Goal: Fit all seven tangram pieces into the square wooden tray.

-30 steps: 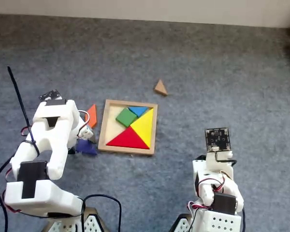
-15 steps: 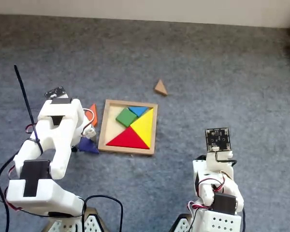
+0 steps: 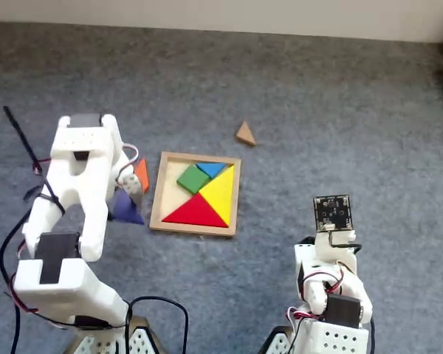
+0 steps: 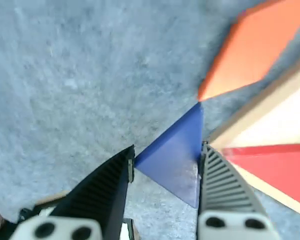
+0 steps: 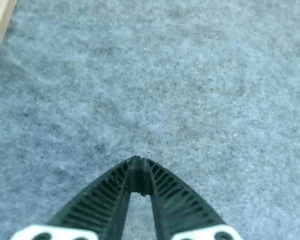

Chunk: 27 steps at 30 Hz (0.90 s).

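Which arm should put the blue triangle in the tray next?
Left. The left claw grips the blue triangle right beside the wooden tray. The right claw is shut over bare carpet, farther off.

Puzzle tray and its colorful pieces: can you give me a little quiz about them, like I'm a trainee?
1. True or false: the green square lies inside the tray.
2. Which triangle does the left end effector grip? A) red B) blue C) yellow
3. Fill in: ___ pieces lie inside the tray.
Key: 1 true. 2 B, the blue triangle. 3 four.
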Motion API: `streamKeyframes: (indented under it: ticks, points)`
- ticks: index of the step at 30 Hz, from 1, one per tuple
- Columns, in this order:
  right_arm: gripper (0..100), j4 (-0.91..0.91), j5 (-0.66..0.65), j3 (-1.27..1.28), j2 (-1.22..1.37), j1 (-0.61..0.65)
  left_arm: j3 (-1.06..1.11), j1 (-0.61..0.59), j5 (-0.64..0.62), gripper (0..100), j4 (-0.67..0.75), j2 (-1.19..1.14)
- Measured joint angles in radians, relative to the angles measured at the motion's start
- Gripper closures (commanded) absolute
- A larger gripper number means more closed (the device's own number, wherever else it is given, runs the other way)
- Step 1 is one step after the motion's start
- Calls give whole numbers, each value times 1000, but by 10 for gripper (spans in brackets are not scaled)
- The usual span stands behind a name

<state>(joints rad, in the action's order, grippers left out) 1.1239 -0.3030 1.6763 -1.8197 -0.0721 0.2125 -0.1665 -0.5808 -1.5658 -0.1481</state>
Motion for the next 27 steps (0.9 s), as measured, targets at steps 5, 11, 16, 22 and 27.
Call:
streamKeyframes:
  ticks: [5, 11, 16, 22, 27]
  points:
    - [993, 0, 0, 0, 0, 0, -143, 0, 118, 995, -12, -9]
    - [993, 0, 0, 0, 0, 0, -255, 57, 359, 994, -14, -9]
    - [993, 0, 0, 0, 0, 0, -265, 97, 632, 993, 92, -9]
    - [993, 0, 0, 0, 0, 0, -181, 95, 907, 993, 318, -9]
    - [993, 0, 0, 0, 0, 0, -132, 157, 994, 992, 408, -40]
